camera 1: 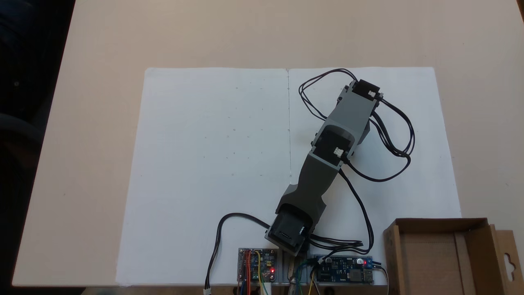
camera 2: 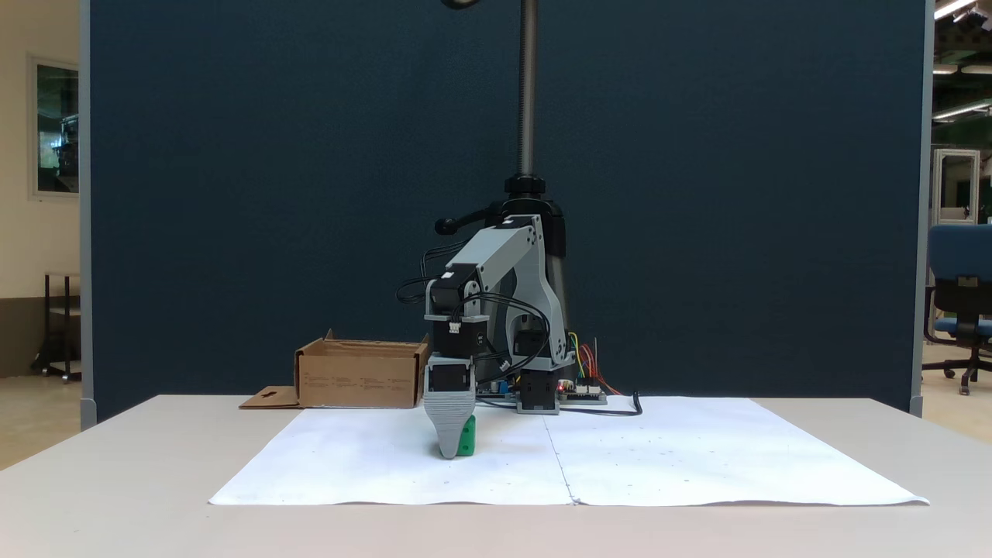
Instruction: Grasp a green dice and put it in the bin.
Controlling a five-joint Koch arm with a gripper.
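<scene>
The green dice point(camera 2: 466, 436) rests on the white paper point(camera 2: 659, 457), half hidden behind the grey finger point(camera 2: 449, 422) of my gripper point(camera 2: 452, 449), which points straight down with its tip at the sheet. One jaw faces the camera and covers the other, so I cannot judge whether it is closed on the dice. From above, the grey arm point(camera 1: 327, 151) stretches over the right half of the paper point(camera 1: 213, 164) and covers the spot beneath its wrist. The bin point(camera 1: 430, 262), a brown cardboard box, stands at the lower right corner there and left of the arm point(camera 2: 360, 380) in the front camera.
Two circuit boards point(camera 1: 258, 266) point(camera 1: 344, 273) sit at the arm's base by the table edge. Black cables point(camera 1: 393, 139) loop out beside the arm. A camera pole point(camera 2: 527, 93) rises behind the base. The bin's flap point(camera 1: 507, 258) sticks out sideways.
</scene>
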